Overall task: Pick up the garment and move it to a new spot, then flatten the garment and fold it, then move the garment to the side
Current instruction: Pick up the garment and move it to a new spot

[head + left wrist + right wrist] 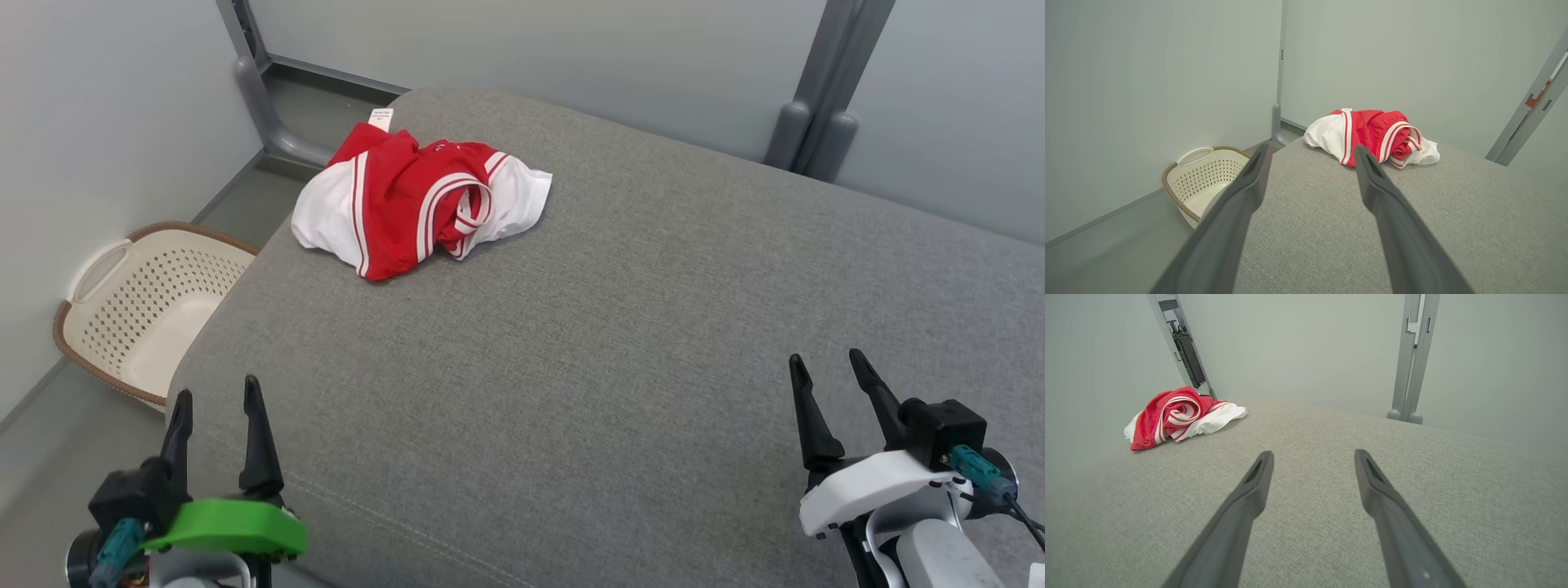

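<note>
A crumpled red and white garment (pixel 412 200) with striped trim lies bunched at the far left corner of the grey cushioned surface (pixel 620 343). In the left wrist view the garment (pixel 1372 136) sits ahead, just past the fingertips; in the right wrist view the garment (pixel 1175 416) lies far off to the left. My left gripper (pixel 214 396) hovers open at the near left edge, well short of the cloth. My right gripper (pixel 826 359) stands open at the near right, far from it. Both hold nothing.
A cream perforated laundry basket (pixel 143 306) with a brown rim stands on the floor left of the surface, also seen as the basket (pixel 1202 179). Grey metal posts (pixel 816 114) and pale partition walls close in the back.
</note>
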Controlling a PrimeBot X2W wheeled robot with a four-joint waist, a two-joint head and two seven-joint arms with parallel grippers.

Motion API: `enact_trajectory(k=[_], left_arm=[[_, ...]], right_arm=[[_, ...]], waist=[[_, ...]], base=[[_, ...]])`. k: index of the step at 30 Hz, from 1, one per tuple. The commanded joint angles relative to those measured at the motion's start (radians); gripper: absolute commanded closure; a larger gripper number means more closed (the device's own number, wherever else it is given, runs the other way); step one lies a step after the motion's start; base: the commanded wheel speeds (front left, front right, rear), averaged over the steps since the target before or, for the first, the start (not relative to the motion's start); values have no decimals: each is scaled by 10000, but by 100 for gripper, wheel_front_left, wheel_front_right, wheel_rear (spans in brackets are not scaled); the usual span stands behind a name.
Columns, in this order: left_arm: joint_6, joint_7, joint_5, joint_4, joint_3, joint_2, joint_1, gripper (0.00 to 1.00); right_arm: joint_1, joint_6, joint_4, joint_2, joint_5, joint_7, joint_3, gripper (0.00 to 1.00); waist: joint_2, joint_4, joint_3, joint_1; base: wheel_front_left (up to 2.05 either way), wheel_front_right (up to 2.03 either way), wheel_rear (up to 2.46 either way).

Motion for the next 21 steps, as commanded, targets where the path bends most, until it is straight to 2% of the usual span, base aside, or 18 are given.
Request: enact_trajectory(k=[1, 9, 17, 21], left_arm=[[-41, 0, -118, 234, -16, 27, -416, 0], [-182, 0, -618, 2040, 444, 32, -2793, 0], [-249, 0, -984, 4050, 1300, 218, -5138, 0], [-359, 12, -1332, 5012, 1556, 511, -6142, 0]], right_arm=[[-56, -19, -53, -83, -73, -30, 42, 0], [-490, -19, -640, -535, -191, 385, 488, 0], [-991, -19, -2133, -1268, -310, 1137, 892, 0], [-1163, -19, -2936, -1467, -367, 1413, 971, 0]], waist=[[0, -129, 187, 0], [0, -981, 1287, 0], [0, -2288, 2924, 0], [0, -2940, 3699, 0]], base=[[0, 0, 0], [0, 0, 0], [0, 0, 0], [0, 0, 0]])
